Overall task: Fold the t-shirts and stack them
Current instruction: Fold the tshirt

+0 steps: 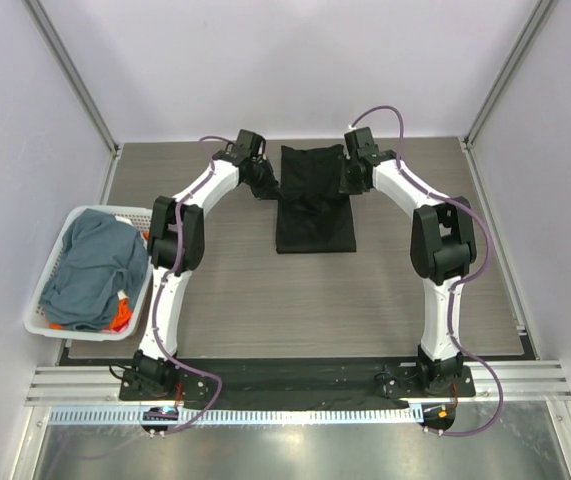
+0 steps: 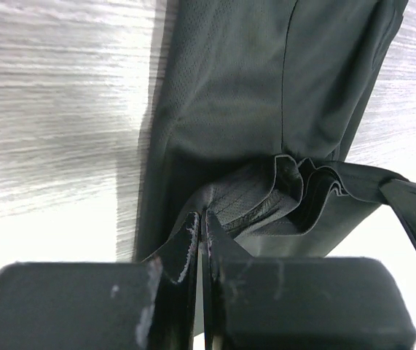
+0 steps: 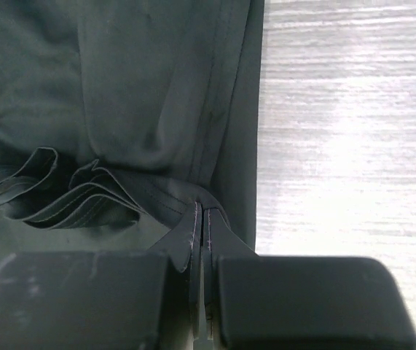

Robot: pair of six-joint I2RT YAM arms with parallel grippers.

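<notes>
Left gripper (image 2: 202,219): fingers pressed together, pinching a bunched edge of the black t-shirt (image 1: 313,205).
Right gripper (image 3: 202,211): nipped tight on the opposite edge.
Shirt: a narrow folded strip, held partway along its length between both grippers, its far end lying beyond them, the rest trailing back over the table (image 1: 265,300) toward the arm bases.
Basket (image 1: 37,318): beyond the left elbow, blue-grey t-shirt (image 1: 95,265) heaped over an orange t-shirt (image 1: 120,320).

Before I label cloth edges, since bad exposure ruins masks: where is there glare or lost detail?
Left wrist: the table blows out to white at lower left. Right wrist: milder glare on the table; the black shirt keeps its folds. Top view: even light, but the shirt is nearly one dark patch.
</notes>
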